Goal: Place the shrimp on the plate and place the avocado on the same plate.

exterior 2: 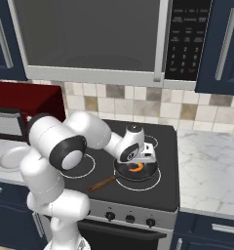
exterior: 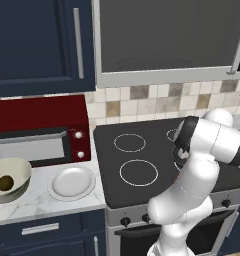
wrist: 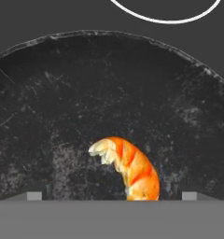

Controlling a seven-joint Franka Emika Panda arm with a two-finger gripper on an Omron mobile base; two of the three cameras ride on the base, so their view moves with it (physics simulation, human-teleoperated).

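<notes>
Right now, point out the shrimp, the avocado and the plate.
shrimp (wrist: pixel 130 170): hand view, middle of its curled orange back.
avocado (exterior: pixel 5 183): left base view, centre of the dark lump.
plate (exterior: pixel 72 181): left base view, flat white centre.

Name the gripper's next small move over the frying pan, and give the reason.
Probably lower straight down and close. The open gripper hangs over the small curled orange shrimp, which lies loose in the dark round frying pan between the fingertips; the round white plate waits bare.

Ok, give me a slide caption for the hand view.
Open gripper poised over the shrimp lying in the frying pan.
</notes>
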